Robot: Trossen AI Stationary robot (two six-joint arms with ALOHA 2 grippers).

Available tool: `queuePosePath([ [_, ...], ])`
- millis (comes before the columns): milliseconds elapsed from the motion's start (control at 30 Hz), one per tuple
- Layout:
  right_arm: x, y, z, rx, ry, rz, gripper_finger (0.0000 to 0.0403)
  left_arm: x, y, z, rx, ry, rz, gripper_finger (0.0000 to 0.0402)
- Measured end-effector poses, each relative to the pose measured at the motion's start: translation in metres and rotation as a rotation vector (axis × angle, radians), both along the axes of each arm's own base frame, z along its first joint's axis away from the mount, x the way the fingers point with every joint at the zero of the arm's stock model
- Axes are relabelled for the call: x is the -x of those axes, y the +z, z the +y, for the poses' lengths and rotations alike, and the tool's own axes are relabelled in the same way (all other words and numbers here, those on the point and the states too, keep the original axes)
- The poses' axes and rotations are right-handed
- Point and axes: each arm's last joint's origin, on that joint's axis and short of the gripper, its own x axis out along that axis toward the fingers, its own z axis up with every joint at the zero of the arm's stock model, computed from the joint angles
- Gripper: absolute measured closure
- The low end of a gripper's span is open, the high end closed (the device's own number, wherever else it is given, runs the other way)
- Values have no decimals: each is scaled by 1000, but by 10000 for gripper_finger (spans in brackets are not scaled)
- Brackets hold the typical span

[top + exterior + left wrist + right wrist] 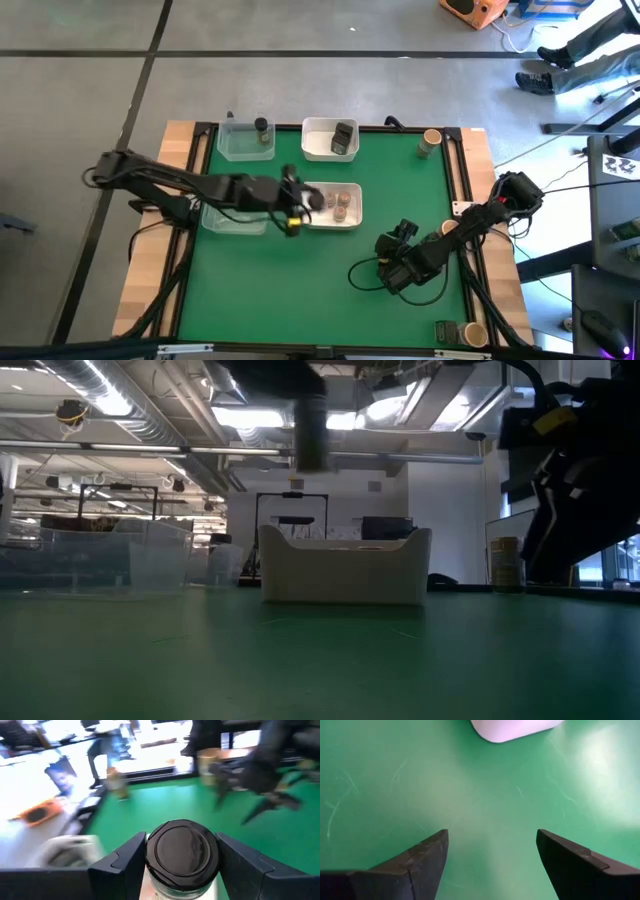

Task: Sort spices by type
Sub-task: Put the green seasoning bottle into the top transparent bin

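My left gripper [297, 205] hovers at the left end of the middle white tray [352, 215] and is shut on a black-lidded spice jar [182, 851]. That tray holds small brownish round jars [340, 203]. The far white tray [318, 150] holds a dark grey tin [344, 135]. A dark spice [262, 127] stands in the far clear tub [238, 148]. A tan-topped jar [431, 138] stands at the far right corner. My right gripper [383, 245] is open over bare green mat [492, 840]. My left gripper pinches the jar between its two fingers [125, 865], one on each side just below the black lid [182, 845]. The jar stands upright in the hold, lid toward the camera. Its bottom is hidden by the lid and the fingers.
A second clear tub [225, 222] lies under the left arm. More jars stand on the right wooden edge [450, 228] and at the near right corner [475, 333]. The green mat's near half is bare. A person's legs show beyond the far right corner [575, 60].
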Motion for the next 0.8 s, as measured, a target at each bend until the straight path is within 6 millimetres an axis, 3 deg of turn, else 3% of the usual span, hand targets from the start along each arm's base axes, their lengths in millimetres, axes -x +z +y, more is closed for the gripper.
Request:
queuePosePath([
  [167, -2, 1, 1, 17, -2, -42, 102, 40, 25, 27, -81, 187, -11, 208],
  [400, -4, 2, 0, 48, -6, -83, 102, 91, 26, 73, -82, 431, -57, 206],
  [567, -5, 2, 0, 62, -8, -96, 102, 112, 10, 102, -65, 605, -50, 206],
  [800, -5, 2, 0, 62, -8, -99, 102, 124, -28, 138, 12, 738, -29, 203],
])
